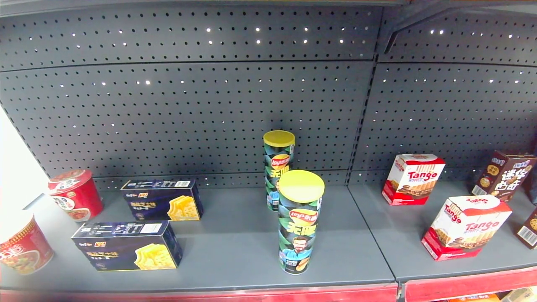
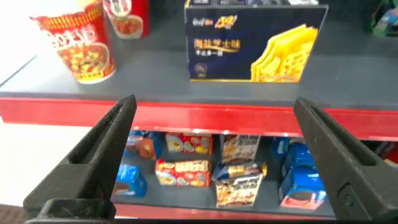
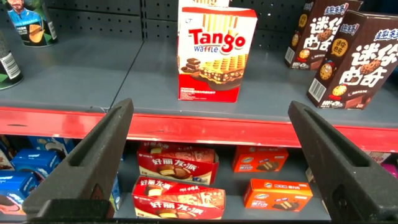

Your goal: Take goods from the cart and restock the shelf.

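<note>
On the grey shelf (image 1: 235, 247) stand two chip cans with yellow lids, one in front (image 1: 298, 222) and one behind it (image 1: 278, 167). Left of them lie two dark blue cracker boxes (image 1: 128, 245) (image 1: 162, 199) and two red cup noodles (image 1: 76, 194) (image 1: 21, 243). To the right are two red-and-white wafer boxes (image 1: 413, 178) (image 1: 465, 227). My left gripper (image 2: 214, 162) is open below the shelf's red edge, facing a blue cracker box (image 2: 255, 43) and a cup noodle (image 2: 78, 43). My right gripper (image 3: 211, 158) is open too, facing a wafer box (image 3: 214, 53).
Brown cookie boxes (image 1: 503, 174) stand at the far right of the shelf, and they appear as brown cookie boxes (image 3: 348, 53) in the right wrist view. A lower shelf holds blue packs (image 2: 301, 180) and red and orange boxes (image 3: 177, 180). The perforated back panel (image 1: 188, 105) closes the shelf behind.
</note>
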Robot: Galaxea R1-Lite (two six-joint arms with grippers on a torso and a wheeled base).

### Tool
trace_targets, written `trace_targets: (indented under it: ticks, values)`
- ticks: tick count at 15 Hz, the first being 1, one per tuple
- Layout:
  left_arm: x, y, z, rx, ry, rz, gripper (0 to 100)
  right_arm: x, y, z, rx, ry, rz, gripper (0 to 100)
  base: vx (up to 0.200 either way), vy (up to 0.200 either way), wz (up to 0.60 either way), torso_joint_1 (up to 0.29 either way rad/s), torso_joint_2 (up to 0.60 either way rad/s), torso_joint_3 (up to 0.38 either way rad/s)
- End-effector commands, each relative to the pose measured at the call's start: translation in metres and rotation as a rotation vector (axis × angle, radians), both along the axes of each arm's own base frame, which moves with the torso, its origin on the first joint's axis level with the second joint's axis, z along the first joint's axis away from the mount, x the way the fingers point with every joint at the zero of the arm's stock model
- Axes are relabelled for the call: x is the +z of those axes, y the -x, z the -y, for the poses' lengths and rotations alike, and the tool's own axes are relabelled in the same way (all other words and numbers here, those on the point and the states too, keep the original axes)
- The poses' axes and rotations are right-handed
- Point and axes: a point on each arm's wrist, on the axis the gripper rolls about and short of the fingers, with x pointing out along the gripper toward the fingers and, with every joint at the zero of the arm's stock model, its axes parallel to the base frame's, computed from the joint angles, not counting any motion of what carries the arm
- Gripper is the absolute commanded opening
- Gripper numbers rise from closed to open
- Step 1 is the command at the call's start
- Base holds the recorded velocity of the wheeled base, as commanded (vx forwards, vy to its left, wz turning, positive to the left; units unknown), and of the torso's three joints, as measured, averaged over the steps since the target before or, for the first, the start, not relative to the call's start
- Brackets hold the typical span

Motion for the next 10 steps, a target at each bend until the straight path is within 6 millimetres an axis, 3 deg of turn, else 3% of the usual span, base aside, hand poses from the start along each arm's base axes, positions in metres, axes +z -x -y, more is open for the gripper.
trace_targets:
  ticks: [1, 10]
  values:
    - [0.0000, 0.0042, -0.0004, -0.018, -0.006, 0.069, 100, 0.0000, -0.0001, 0.0000, -0.001, 0.000, -0.001, 100, 0.000, 0.000, 0.00, 0.000, 0.00, 0.000]
    - [0.0002, 0.0041, -0.0004, -0.014, 0.037, 0.074, 100, 0.0000, -0.0001, 0.0000, -0.001, 0.000, -0.001, 100, 0.000, 0.000, 0.00, 0.000, 0.00, 0.000]
